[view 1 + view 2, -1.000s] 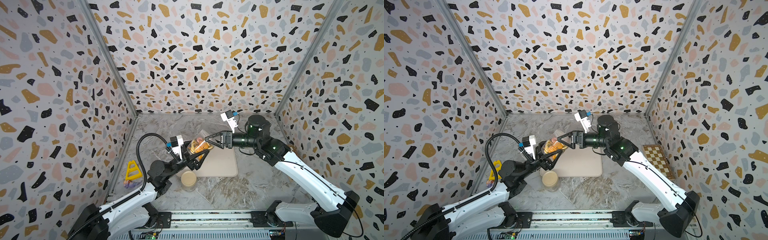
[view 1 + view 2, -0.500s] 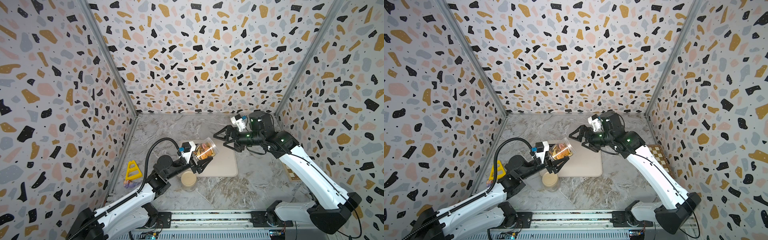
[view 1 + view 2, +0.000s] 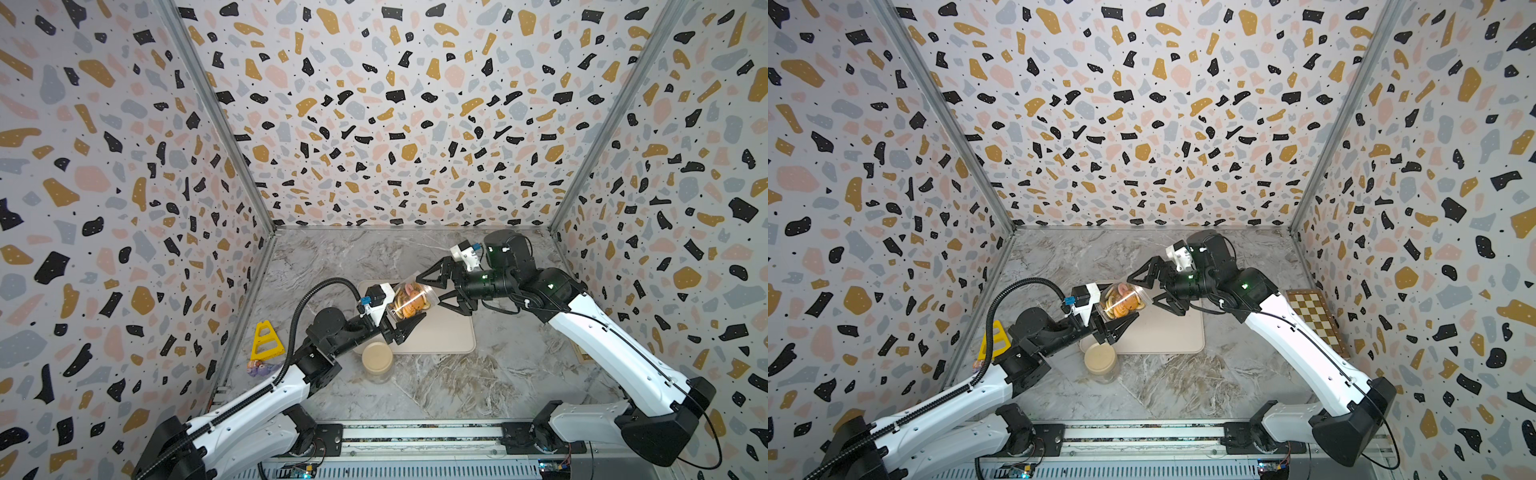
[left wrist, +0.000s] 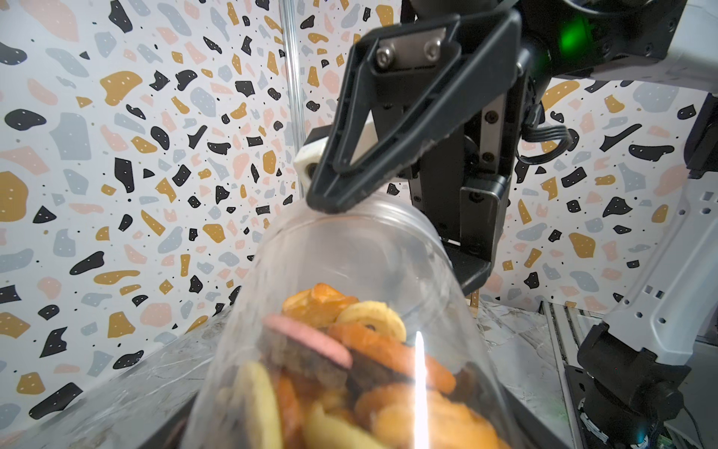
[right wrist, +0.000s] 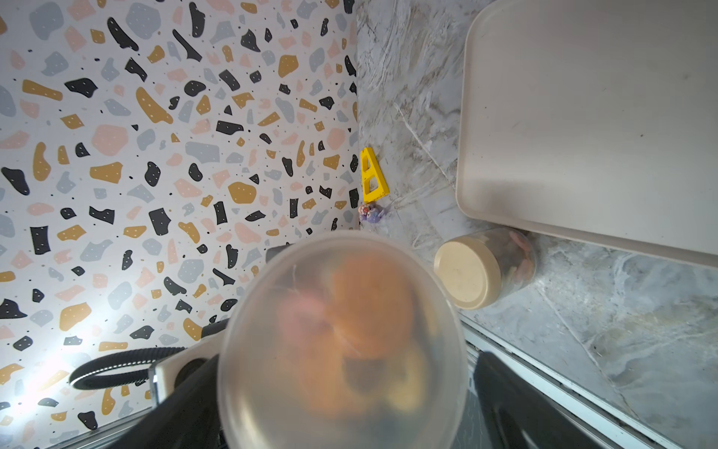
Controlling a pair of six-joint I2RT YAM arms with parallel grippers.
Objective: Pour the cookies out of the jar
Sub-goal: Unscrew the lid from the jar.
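Observation:
A clear jar [image 3: 415,296] [image 3: 1123,301] with the cookies [image 4: 349,350] inside lies tilted above the beige tray [image 3: 449,332]. My left gripper [image 3: 405,316] is shut on its body. The cookies are orange, brown, cream and pink and sit heaped in the end nearest the left wrist. My right gripper [image 3: 429,291] is open at the jar's far end, one finger [image 4: 369,155] touching the rim from above and the other below it. In the right wrist view that round end [image 5: 342,342] fills the space between the fingers. I cannot tell whether it is capped.
A second jar with a beige lid [image 3: 377,359] [image 5: 470,272] stands by the tray's front left corner. A yellow triangular piece [image 3: 266,340] and a small purple toy [image 3: 259,368] lie by the left wall. A chessboard [image 3: 1312,316] lies by the right wall.
My left gripper turned the jar above the tray. The right gripper drew back half a second ago, then returned open to the jar's end.

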